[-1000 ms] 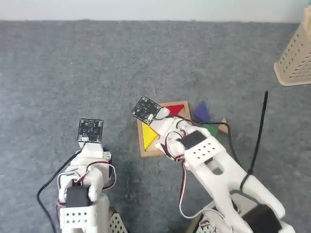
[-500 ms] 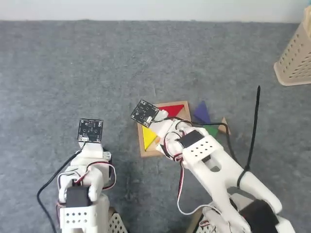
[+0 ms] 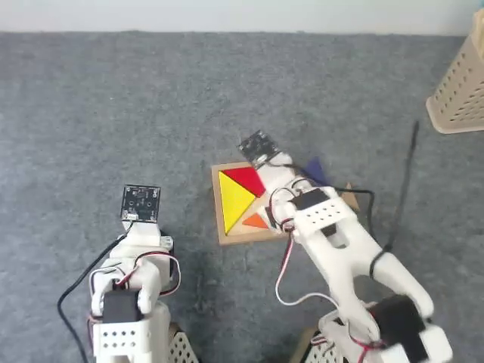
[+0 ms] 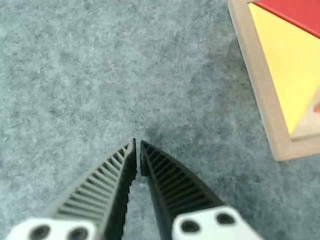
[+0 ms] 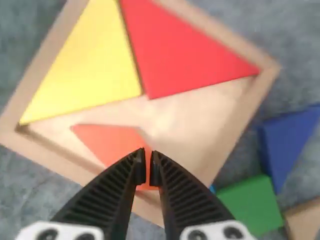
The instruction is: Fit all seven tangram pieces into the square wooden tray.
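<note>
High view: square wooden tray (image 3: 216, 204) sits mid-table on grey carpet (image 3: 113, 98), with the right arm bent over its right part. Inside the tray, a large yellow triangle (image 3: 234, 200) lies against the left rim and a large red triangle (image 3: 246, 178) along the far rim, their edges touching. A small orange triangle (image 3: 255, 221) lies flat on the tray floor by the near rim. Outside, just beside the tray's right side: blue triangle (image 3: 316, 171), green piece (image 5: 250, 200), pale wood-coloured piece (image 3: 349, 198). Right gripper (image 5: 147, 156) hangs over the orange triangle's corner, fingers nearly together with a thin slit at the tips, nothing held; contact with the piece unclear. Left gripper (image 4: 138, 146) is over carpet, near the tray's near-left corner but apart from it, fingers likewise almost closed, empty. Beige slatted basket (image 3: 461, 83) stands at the far right edge, well apart.
</note>
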### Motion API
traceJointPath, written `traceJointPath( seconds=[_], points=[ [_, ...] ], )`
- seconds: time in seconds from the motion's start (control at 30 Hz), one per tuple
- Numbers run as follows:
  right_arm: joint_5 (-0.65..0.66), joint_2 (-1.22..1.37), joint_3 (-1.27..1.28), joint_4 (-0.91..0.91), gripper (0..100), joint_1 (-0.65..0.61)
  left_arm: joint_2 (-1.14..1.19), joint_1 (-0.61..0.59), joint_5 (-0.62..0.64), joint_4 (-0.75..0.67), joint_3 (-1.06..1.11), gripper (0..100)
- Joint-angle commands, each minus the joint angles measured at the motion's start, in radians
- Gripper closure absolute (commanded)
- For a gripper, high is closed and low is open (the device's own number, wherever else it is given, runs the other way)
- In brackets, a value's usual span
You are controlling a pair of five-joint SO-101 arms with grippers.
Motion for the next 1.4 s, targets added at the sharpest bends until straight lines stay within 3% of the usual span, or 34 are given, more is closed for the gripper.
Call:
traceJointPath(
  seconds=[0.0, 0.2, 0.83, 1.07, 1.2, 1.37],
  points=[
    [0.049, 0.051, -0.087, -0.021, 99.2, -0.047, -0.018, 0.003, -0.003, 0.006, -0.010, 98],
    [0.049, 0.154, -0.140, -0.015, 99.2, -0.116, -0.018, 0.003, -0.003, 0.006, -0.010, 98],
    [0.049, 0.153, -0.143, 0.031, 99.2, -0.266, -0.018, 0.003, -0.003, 0.006, -0.010, 98],
    [0.043, -0.005, -0.137, 0.090, 99.2, -0.259, -0.018, 0.003, -0.003, 0.006, -0.010, 98],
    [0.040, -0.143, -0.137, 0.177, 99.2, -0.170, -0.018, 0.003, -0.003, 0.006, -0.010, 98],
    [-0.003, -0.220, -0.143, 0.188, 98.9, 0.096, -0.018, 0.003, -0.003, 0.006, -0.010, 98]
  ],
)
